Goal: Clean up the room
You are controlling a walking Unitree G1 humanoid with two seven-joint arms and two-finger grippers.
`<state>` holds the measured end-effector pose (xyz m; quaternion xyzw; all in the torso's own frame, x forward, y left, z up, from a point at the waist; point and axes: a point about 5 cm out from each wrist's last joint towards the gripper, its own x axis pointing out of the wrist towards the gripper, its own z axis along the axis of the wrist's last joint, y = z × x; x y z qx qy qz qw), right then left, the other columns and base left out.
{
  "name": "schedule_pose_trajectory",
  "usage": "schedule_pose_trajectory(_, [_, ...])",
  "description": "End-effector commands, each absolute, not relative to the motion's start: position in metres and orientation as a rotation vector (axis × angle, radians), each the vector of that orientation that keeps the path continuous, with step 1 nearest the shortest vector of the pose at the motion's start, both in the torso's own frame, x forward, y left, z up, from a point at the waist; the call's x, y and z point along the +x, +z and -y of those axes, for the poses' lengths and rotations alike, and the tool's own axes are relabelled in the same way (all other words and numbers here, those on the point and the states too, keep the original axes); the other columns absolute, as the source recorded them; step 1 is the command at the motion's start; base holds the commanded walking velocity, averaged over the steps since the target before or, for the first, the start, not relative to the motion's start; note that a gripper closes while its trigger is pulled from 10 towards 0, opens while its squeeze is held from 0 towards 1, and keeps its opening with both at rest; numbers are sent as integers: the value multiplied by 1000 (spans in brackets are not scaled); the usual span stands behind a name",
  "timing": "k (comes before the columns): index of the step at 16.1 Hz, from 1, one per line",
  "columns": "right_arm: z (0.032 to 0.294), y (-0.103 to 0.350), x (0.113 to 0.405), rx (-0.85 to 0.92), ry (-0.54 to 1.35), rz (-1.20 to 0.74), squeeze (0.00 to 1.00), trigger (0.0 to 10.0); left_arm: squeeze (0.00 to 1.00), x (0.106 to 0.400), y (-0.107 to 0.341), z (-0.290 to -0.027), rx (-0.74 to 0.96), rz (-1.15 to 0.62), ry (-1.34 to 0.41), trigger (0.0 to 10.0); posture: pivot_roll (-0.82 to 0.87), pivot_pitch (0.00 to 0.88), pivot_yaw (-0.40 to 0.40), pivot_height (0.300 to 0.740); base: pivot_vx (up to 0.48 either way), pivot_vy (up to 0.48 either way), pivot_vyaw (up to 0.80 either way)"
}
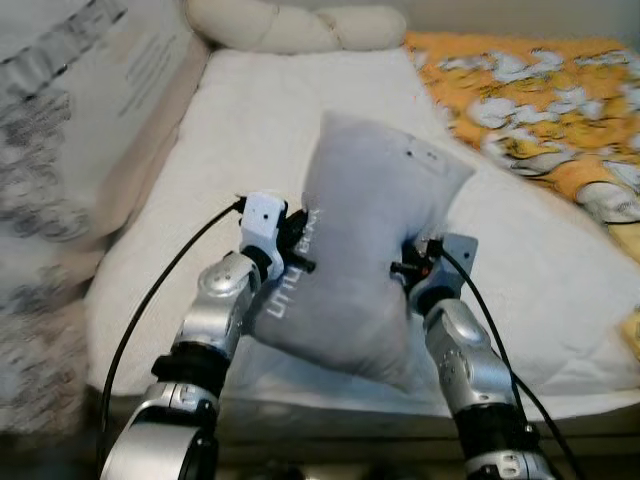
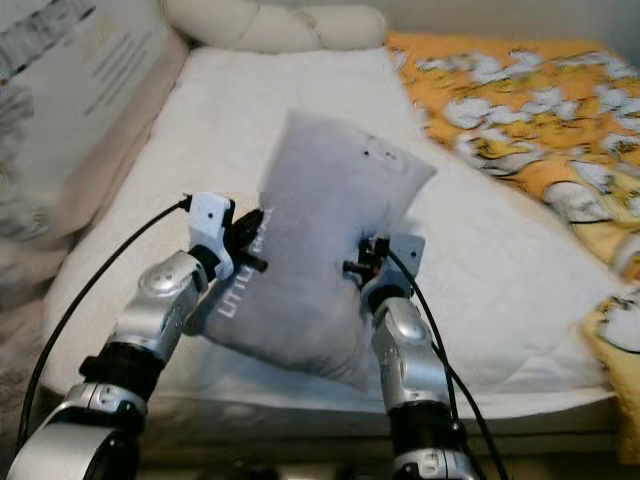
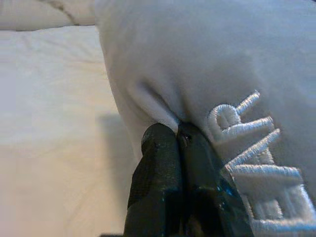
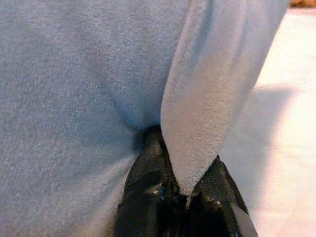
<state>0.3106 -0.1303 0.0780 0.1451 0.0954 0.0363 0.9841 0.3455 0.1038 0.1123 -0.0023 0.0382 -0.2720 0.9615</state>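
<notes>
A: Pillow (image 1: 365, 250) is up in the air over the bed (image 1: 250, 120), left gripper (image 3: 178, 136) and right gripper (image 4: 183, 190) each pinching a fold of it!

B: Lifted, then, but not set down. I'd call it mid-task, with the blanket (image 1: 540, 90) looking rumpled too.

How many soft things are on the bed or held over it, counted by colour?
Grey: 1, the pillow with white letters, pinched by the left gripper and the right gripper.
Cream: 1, the knotted cushion at the far end of the bed.
Orange and white: 1, the patterned blanket.
White: 1, the mattress cover.
Total: 4
</notes>
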Motion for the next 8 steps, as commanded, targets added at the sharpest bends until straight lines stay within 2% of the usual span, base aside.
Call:
schedule_pose_trajectory(1, [132, 85, 313, 285, 69, -160, 0, 10000, 0, 345, 115, -94, 6, -66, -584, 10000, -32, 0, 24, 740, 0, 450, 0])
schedule_pose_trajectory(7, [133, 84, 314, 292, 58, -165, 0, 10000, 0, 347, 116, -92, 15, -63, -591, 10000, -29, 0, 29, 740, 0, 449, 0])
schedule_pose_trajectory(8, [133, 84, 314, 294, 55, -166, 0, 10000, 0, 348, 116, -92, 19, -63, -592, 10000, -30, 0, 30, 740, 0, 442, -400])
